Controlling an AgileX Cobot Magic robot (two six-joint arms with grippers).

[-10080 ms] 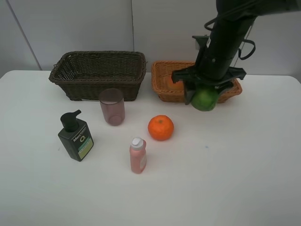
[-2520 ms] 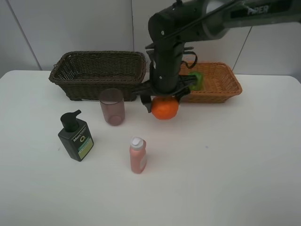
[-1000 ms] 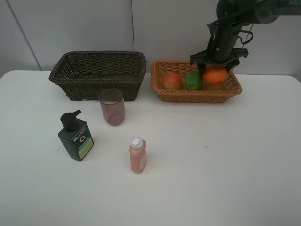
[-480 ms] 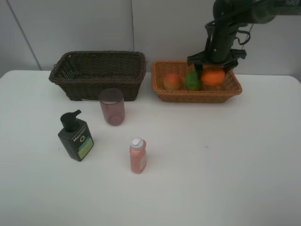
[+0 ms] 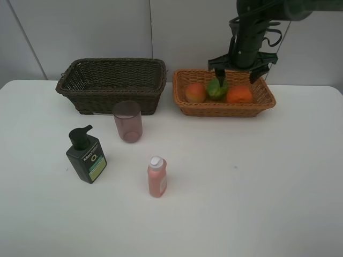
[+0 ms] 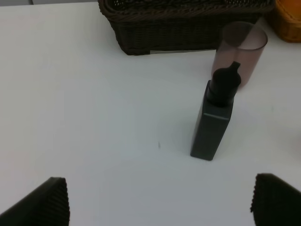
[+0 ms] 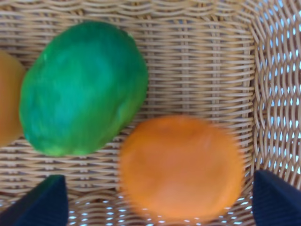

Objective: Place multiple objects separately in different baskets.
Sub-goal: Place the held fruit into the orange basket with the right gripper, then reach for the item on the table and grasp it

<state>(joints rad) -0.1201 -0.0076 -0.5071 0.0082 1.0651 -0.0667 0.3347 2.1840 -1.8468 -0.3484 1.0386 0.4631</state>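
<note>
Hazard entry: right gripper [image 5: 236, 72] released, jaws apart; orange [image 7: 181, 167] loose directly beneath, green fruit [image 7: 84, 87] alongside. Withdrawing fingers may clip and roll it.

White table [image 5: 278, 214] fills 6 o'clock half; pale wall [image 5: 80, 32] at 12 w/ vert. seams; tiny speck [image 5: 235, 167] approx. 4.
</note>
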